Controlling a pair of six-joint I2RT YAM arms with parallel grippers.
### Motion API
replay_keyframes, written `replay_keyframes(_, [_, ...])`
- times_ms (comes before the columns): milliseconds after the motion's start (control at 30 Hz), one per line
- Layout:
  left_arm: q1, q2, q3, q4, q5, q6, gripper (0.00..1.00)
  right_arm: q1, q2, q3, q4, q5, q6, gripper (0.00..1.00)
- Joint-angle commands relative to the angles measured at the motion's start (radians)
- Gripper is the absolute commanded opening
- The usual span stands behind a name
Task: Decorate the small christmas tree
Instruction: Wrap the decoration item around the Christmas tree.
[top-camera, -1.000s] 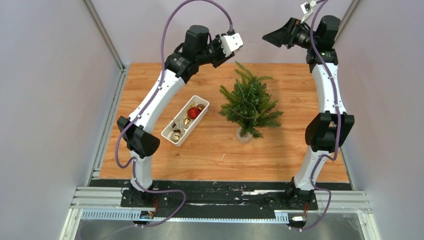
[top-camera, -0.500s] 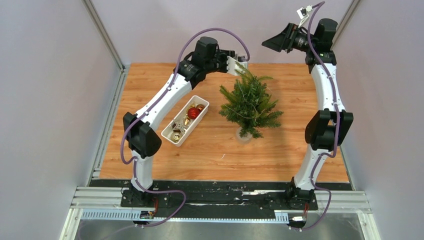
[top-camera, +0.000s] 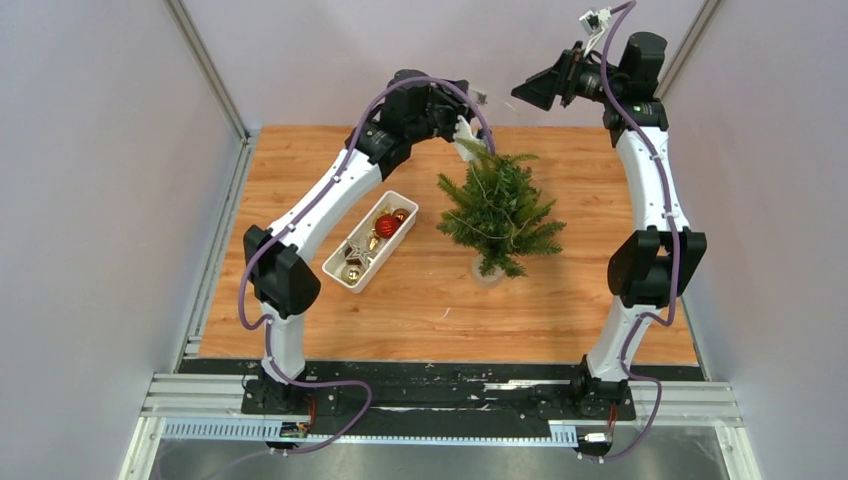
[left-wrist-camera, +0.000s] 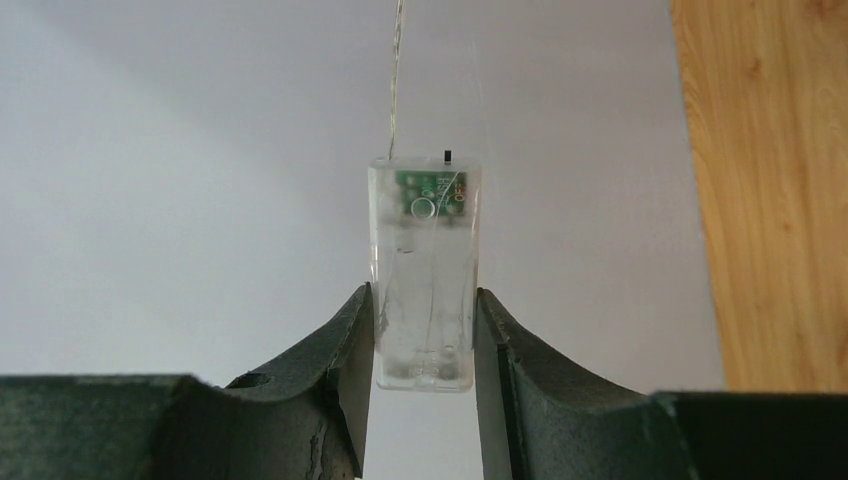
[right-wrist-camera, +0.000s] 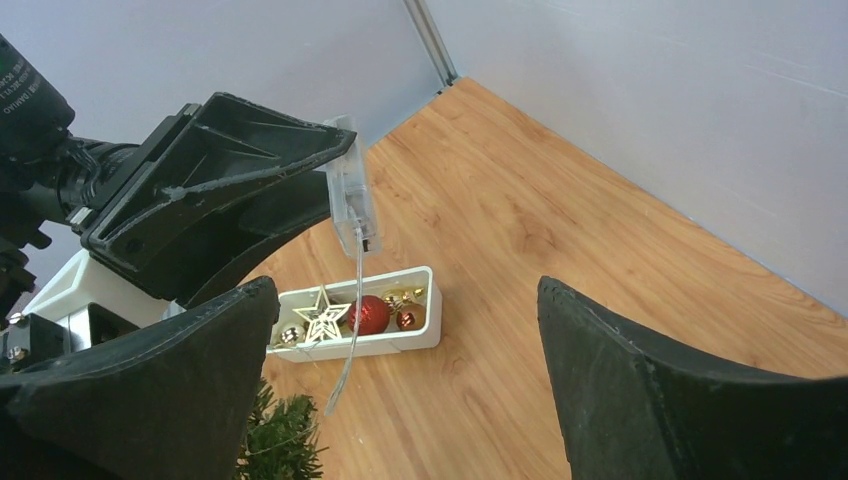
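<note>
Now that your left claw (left-wrist-camera: 422, 292), clamped on the clear battery box (left-wrist-camera: 424, 270) with its thin wire (right-wrist-camera: 352, 330), has turned at the far tip of the small christmas tree (top-camera: 500, 210) standing mid-way across the bench (top-camera: 420, 300), and your right claw (top-camera: 540, 88) hangs wide open just right of it, you look set to start draping.

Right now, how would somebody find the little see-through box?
Find the small christmas tree mid-table, then the left hand just beyond its top. Pinched in that hand is a clear plastic box. Unlike the shiny ornaments in the white tray, it is see-through, with a green switch board inside and a thin wire trailing off.
</note>
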Motion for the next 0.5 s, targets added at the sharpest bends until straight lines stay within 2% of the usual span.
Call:
replay_keyframes(0, [-0.003,-0.041,-0.037,0.176,0.095,0.133,0.00,0.028,-0.070,-0.009,0.006,0.003,-0.088,1.00])
replay_keyframes(200, [-0.004,-0.065,-0.124,0.326,0.143,0.247,0.00,0.041,-0.059,0.042,0.006,-0.068,-0.116,0.98])
replay_keyframes(267, [-0.004,-0.073,-0.154,0.374,0.165,0.286,0.00,0.083,-0.085,0.020,0.006,-0.053,-0.152,0.99])
replay_keyframes(367, [-0.004,-0.068,-0.126,0.345,0.179,0.297,0.00,0.101,-0.108,-0.013,0.007,-0.026,-0.197,1.00])
replay_keyframes(467, [-0.006,-0.063,-0.126,0.348,0.177,0.299,0.00,0.106,-0.087,0.006,0.006,-0.029,-0.173,0.98])
